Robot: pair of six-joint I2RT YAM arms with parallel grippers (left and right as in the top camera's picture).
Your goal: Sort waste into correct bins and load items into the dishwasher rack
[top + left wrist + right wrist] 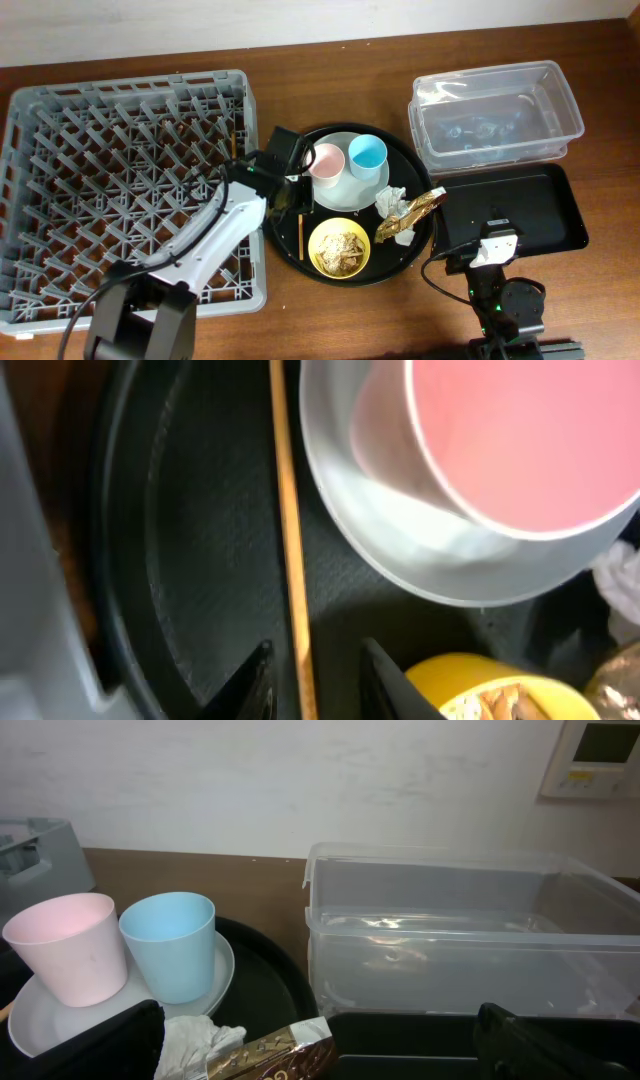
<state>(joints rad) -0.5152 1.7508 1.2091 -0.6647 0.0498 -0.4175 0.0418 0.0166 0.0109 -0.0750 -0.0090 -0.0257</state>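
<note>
Labels first: nothing here I can actually read. The crinkled gold-brown wrapper (268, 1055) has some print on it, but it's too blurry. The white wall panel (598, 755) has a little screen, also illegible.

The left claw (315, 682) is spread, down low over the big round black tray (285, 240), with a thin wooden chopstick (290, 540) running between its fingers and a gap on both sides. Right next to it is the pale grey round plate (400, 555) with the small pink cup (520, 440) and small blue cup (367, 155) standing on it.

The yellow bowl (339, 247) holds the beige crumbly scraps (340, 250). The crumpled white tissue (392, 203) is touching the wrapper.

The right claw (497, 228) is spread wide with nothing in it, over the flat black rectangular tray (545, 200). It faces the clear rectangular plastic tub (460, 950).

The large grey pegged rack (120, 180) sits to the left.
</note>
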